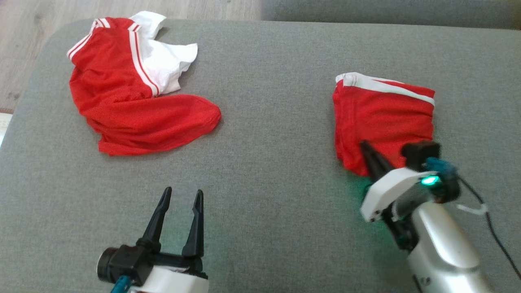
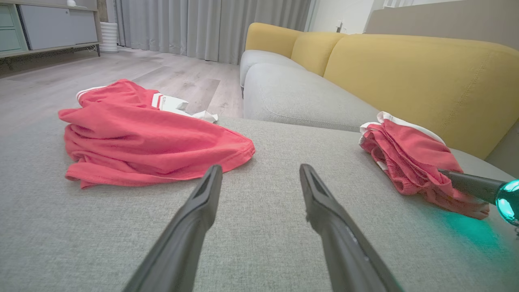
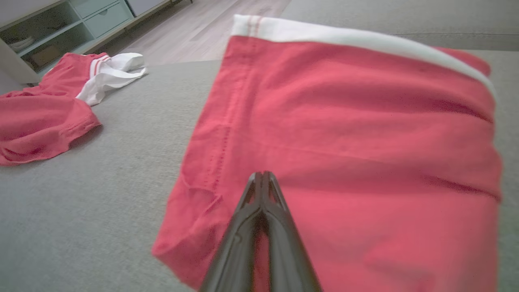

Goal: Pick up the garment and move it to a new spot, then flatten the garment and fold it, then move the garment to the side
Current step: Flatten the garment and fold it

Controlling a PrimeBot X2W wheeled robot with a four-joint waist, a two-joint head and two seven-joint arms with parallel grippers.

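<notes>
You're resting right gripper [image 1: 364,143], fingers together, on folded shorts [image 1: 382,118], frame right, likely to shift them; pinch unclear | left gripper [image 1: 183,191] hovering spread, empty, lower left

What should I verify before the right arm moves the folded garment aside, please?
1. Right jaws shut: ok, closed over the near part of the folded garment.
2. Cloth actually pinched: cannot tell; the tips lie against the fabric.
3. Fold compact: ok, with the white band along the far edge.
4. Left jaws open and apart from both garments: ok.
5. Loose garment out of the way: ok, it lies far to the left on the cushion.
</notes>
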